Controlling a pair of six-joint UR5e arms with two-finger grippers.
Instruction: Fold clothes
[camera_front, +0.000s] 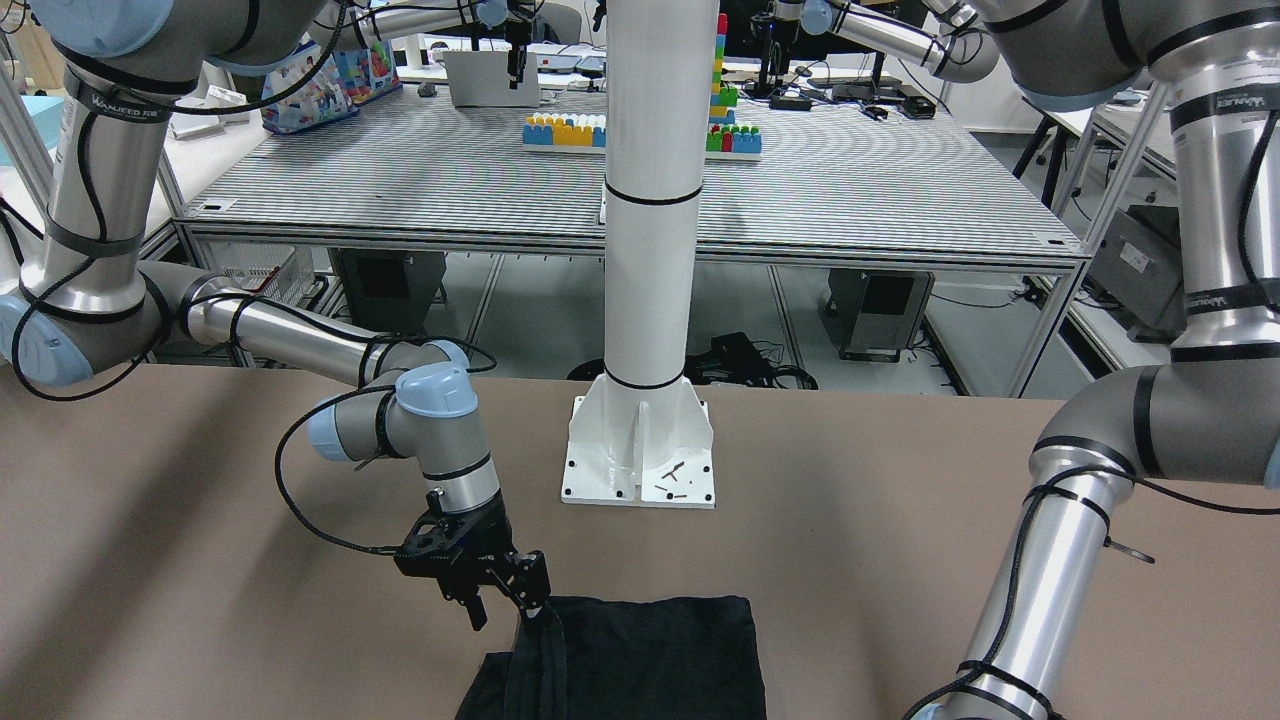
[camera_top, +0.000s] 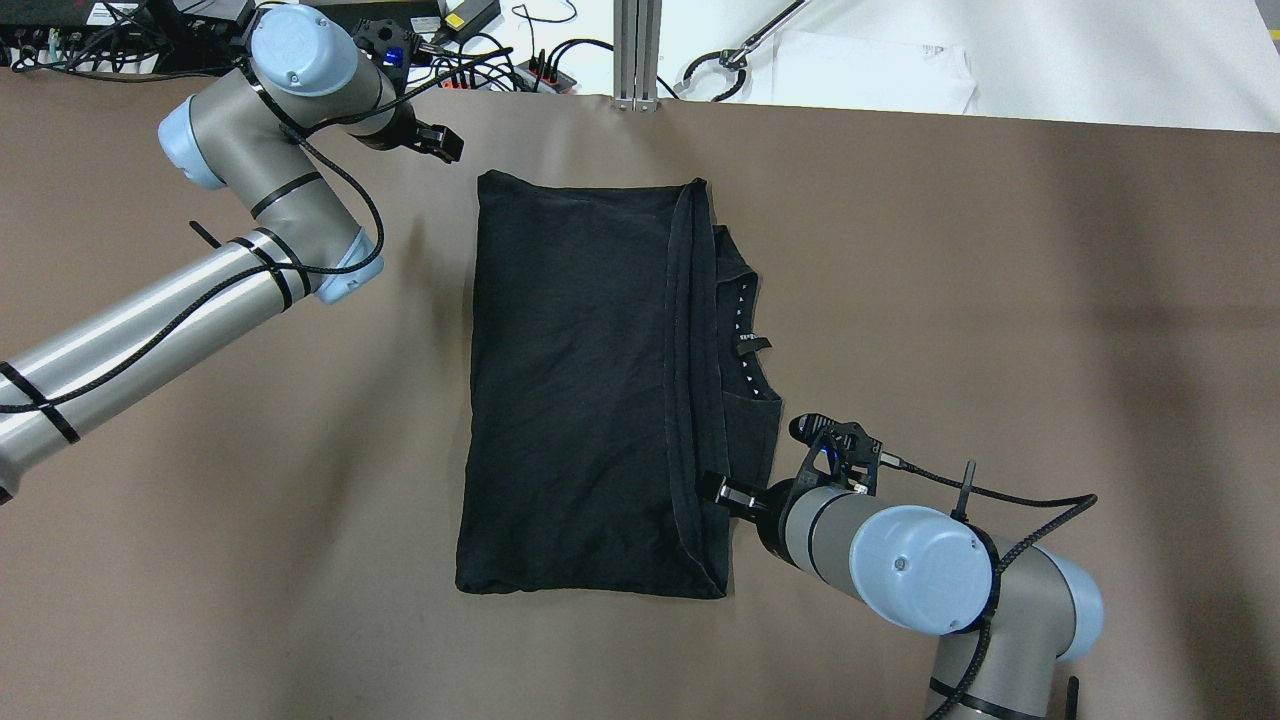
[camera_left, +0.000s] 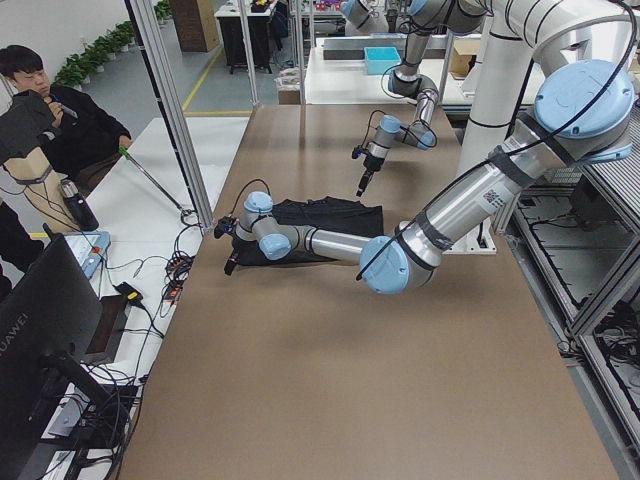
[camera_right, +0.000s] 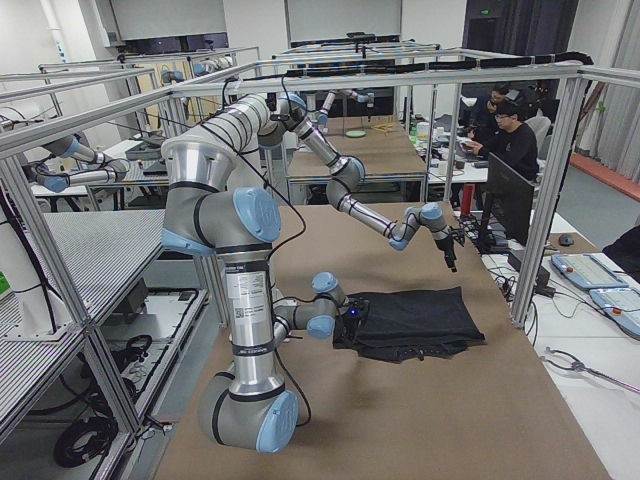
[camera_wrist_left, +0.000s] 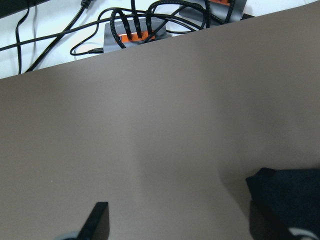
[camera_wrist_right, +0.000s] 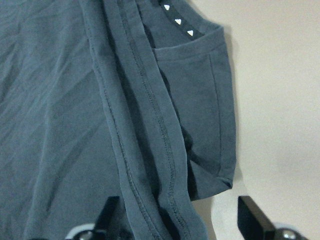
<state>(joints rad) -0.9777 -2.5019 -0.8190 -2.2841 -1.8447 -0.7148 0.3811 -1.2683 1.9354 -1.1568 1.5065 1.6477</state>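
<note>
Brown tabletop (camera_top: 1000, 300) w/ a folded black T-shirt (camera_top: 580, 380) lying flat mid-table, collar edge peeking out. Right gripper (camera_top: 722, 490), forearm low, points at the doubled hem, fingers spread w/ the hem btwn them. Left gripper (camera_top: 440, 143) hovers beside the shirt's far corner over bare table, wrist bent down, fingers apparently apart.

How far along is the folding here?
One fold looks done: the shirt lies doubled, hem near the collar. In hand: the right tool, open, sits at the hem; the left tool hangs open off a far corner. Further folding looks left.
</note>
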